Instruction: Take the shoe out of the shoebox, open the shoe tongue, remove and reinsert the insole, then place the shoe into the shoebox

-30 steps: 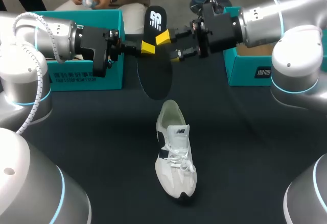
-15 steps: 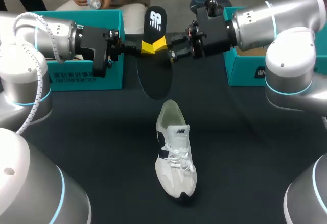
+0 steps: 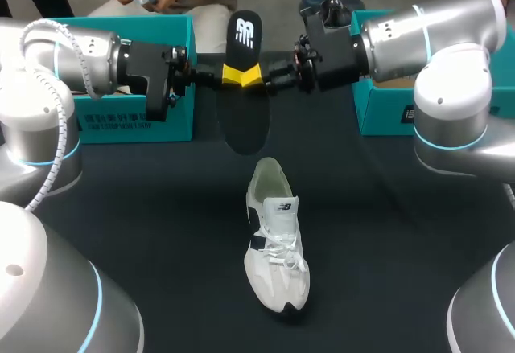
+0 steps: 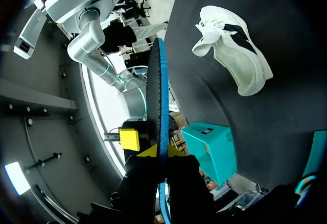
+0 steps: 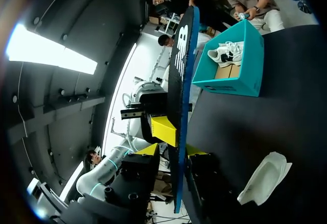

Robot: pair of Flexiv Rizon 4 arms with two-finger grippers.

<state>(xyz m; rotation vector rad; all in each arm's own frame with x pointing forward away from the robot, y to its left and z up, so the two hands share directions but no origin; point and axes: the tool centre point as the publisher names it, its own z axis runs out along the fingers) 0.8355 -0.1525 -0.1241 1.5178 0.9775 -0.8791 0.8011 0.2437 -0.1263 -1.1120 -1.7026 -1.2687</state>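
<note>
Starting at my left, the left box (image 3: pixel 173 124) stands on the tabletop (image 3: pixel 386 232), open at the top. The right wrist view shows a second shoe (image 5: pixel 226 53) lying inside it. My left arm lies level above that box's near wall. My left fingers (image 3: pixel 232 74) are pinched tight on the insole (image 3: pixel 244 120), one yellow tip flat against each face, just below the white logo.

The insole hangs upright in the air, clear of the tabletop and between the two boxes. Its dark logo face is toward the head camera, and its edge shows blue in my wrist views.

Below it and nearer the camera, the shoe (image 3: pixel 276 244) sits on its sole in the middle of the tabletop, outside both boxes. Its heel is toward the insole, its toe toward the near edge, and its opening gapes wide. Neither arm touches it.

My right fingers (image 3: pixel 257 75) reach the insole from the other side at the same height and straddle it just beside the left ones. The gap is narrow, but in the left wrist view the one tip that shows stands a little off the insole's face, so they are not clamped on it.

Behind my right wrist, the right box (image 3: pixel 386 112) stands on the tabletop, well apart from the shoe. I cannot tell what is in it.
</note>
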